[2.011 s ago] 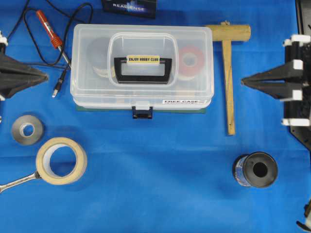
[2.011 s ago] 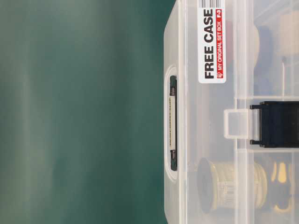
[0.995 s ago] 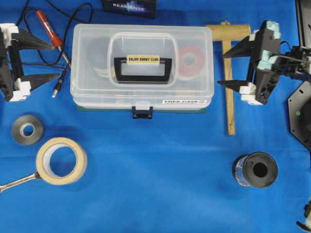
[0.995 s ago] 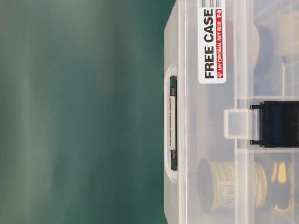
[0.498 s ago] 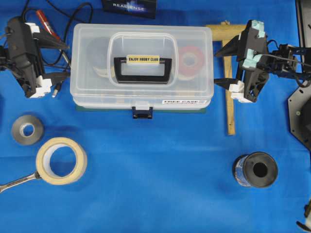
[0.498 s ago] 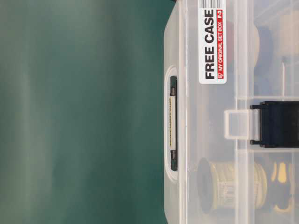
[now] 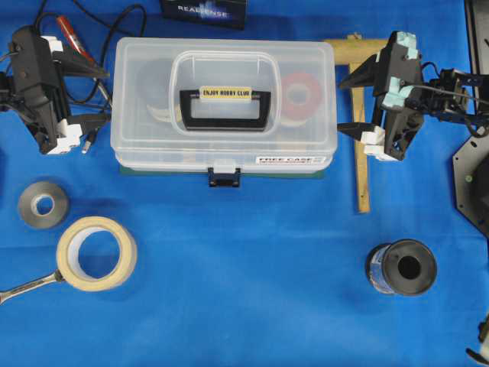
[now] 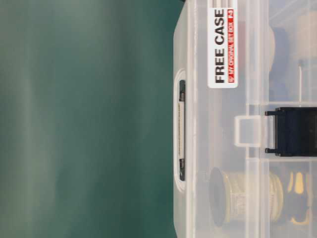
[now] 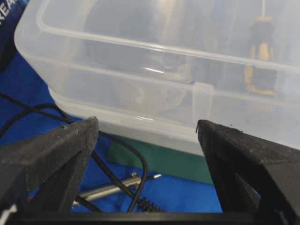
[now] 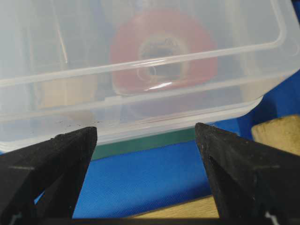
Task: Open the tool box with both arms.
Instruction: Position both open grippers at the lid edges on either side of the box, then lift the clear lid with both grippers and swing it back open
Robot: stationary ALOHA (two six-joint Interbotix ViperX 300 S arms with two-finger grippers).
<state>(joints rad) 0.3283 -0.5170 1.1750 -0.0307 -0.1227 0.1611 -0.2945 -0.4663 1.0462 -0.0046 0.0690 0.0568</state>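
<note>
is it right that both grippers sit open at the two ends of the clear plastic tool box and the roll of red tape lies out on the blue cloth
Not quite. The roll of red tape lies inside the clear plastic tool box, seen through its lid in the overhead view. The rest holds: the left gripper and right gripper sit open at the box's two ends.

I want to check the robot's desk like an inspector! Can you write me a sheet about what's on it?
Surface: blue cloth.
Job's things: tool box, lid down, latch undone.
Clutter: two tape rolls, wrench, mallet, spool, red-handled tool.
Grippers: left claw and right claw open, at the box's two ends, holding nothing.
Cables: black cord left of the box.
Surroundings: dark carton behind the box.
</note>
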